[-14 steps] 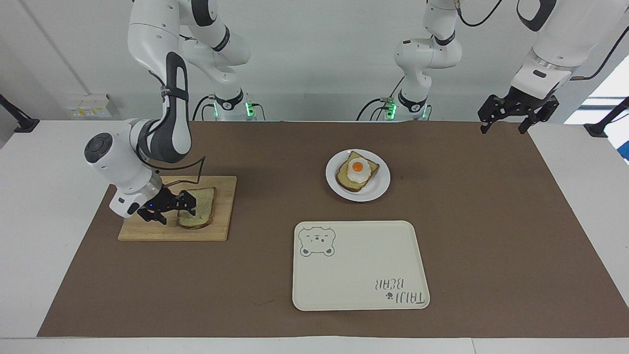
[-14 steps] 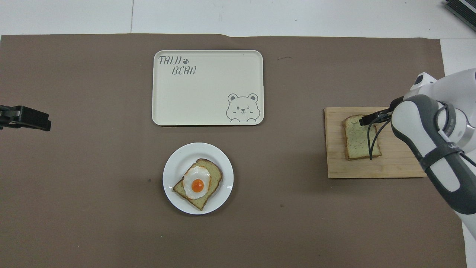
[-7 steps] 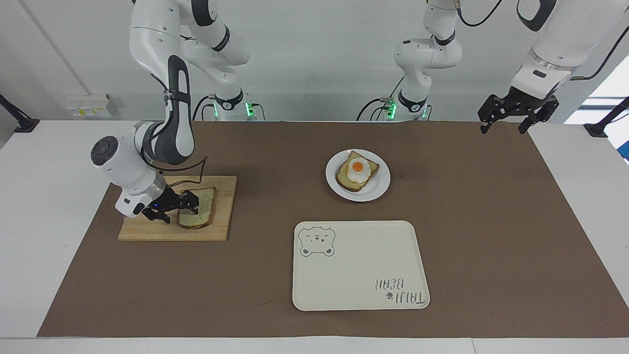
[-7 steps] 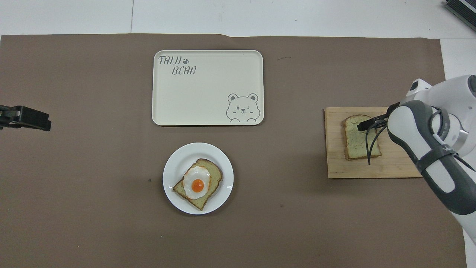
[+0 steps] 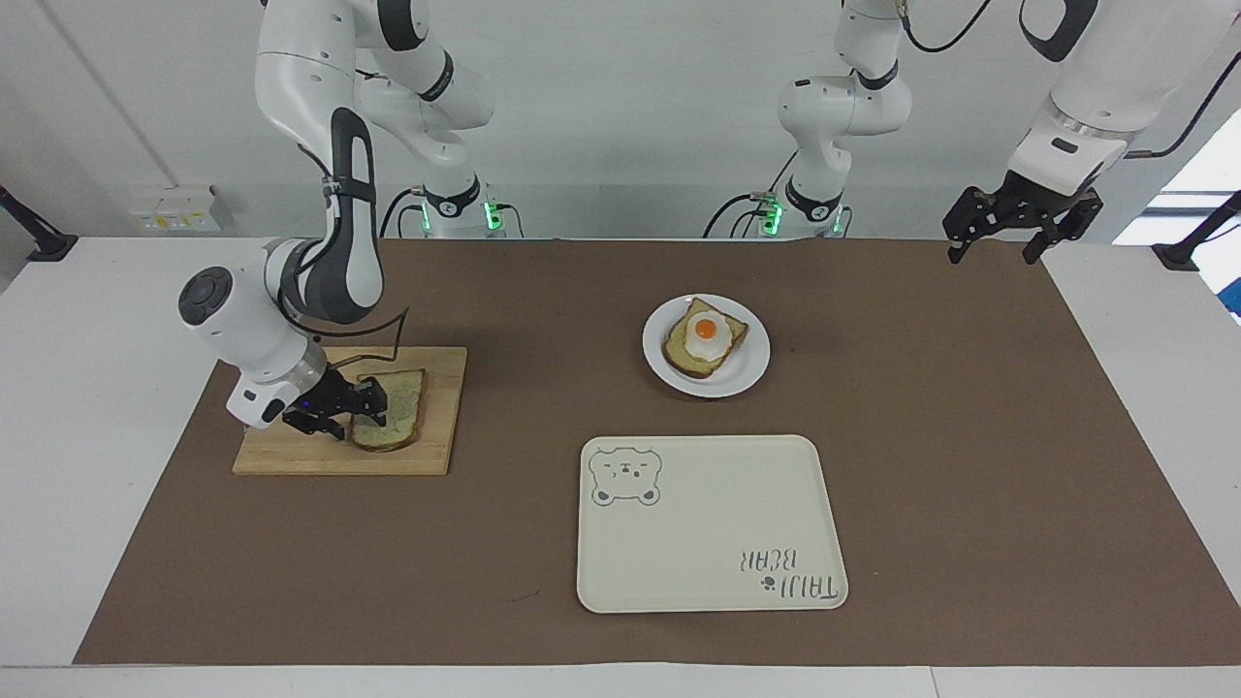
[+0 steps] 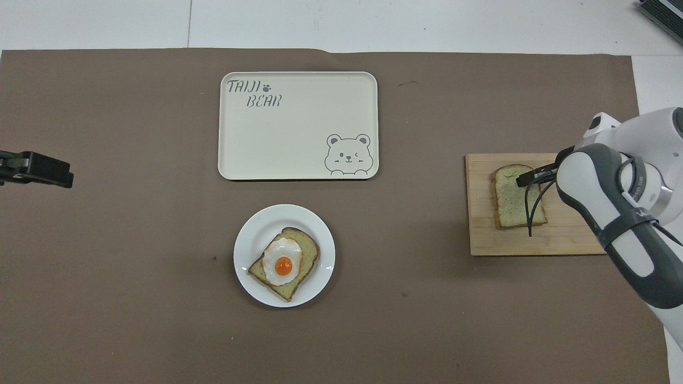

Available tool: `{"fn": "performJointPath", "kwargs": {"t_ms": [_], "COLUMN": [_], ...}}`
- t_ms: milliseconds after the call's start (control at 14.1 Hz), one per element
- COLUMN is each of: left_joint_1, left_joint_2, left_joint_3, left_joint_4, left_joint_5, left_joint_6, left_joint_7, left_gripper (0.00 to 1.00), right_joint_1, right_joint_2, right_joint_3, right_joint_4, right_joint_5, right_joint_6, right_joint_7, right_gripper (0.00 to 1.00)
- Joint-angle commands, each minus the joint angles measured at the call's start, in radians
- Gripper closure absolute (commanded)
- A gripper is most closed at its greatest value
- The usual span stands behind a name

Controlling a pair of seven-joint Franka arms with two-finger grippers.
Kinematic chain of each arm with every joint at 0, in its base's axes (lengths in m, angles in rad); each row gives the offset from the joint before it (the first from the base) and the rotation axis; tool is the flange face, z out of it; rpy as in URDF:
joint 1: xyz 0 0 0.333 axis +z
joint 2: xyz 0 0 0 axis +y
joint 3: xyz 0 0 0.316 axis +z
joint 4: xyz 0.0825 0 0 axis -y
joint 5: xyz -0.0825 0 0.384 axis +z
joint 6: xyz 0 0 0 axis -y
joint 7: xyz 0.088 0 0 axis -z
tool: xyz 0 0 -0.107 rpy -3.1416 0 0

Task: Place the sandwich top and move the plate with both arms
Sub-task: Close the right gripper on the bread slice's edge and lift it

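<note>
The right gripper (image 5: 354, 405) hides part of the speckled sandwich top (image 5: 397, 412) on the wooden board (image 5: 441, 427); grip unclear. The left gripper (image 5: 999, 237), fingers spread, waits.

Table (image 5: 78, 407): mat (image 5: 970, 436) on it

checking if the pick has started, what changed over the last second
The right arm's wrist sank and drew back a little, and the right gripper shifted slightly along the sandwich top, staying low at the bread's edge on the cutting board. The bread has not visibly lifted or moved. The left gripper waits raised over the middle of its own end of the table. The plate with egg toast and the tray stayed put.
</note>
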Motion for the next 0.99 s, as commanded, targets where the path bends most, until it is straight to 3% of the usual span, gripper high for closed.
{"fn": "performJointPath", "kwargs": {"t_ms": [0, 922], "left_joint_1": [0.004, 0.004], "left_joint_2": [-0.014, -0.014], "left_joint_3": [-0.001, -0.001], "left_joint_4": [-0.009, -0.009], "left_joint_5": [-0.003, -0.003], "left_joint_6": [-0.012, -0.012], "left_joint_7": [-0.007, -0.007], "left_gripper": [0.0, 0.0], "right_joint_1": [0.0, 0.0], "right_joint_2": [-0.02, -0.01], "right_joint_3": [0.004, 0.003], "right_joint_4": [-0.026, 0.002], "right_joint_5": [0.031, 0.021], "right_joint_6": [0.023, 0.006], "right_joint_7": [-0.023, -0.015], "right_gripper": [1.0, 1.0]}}
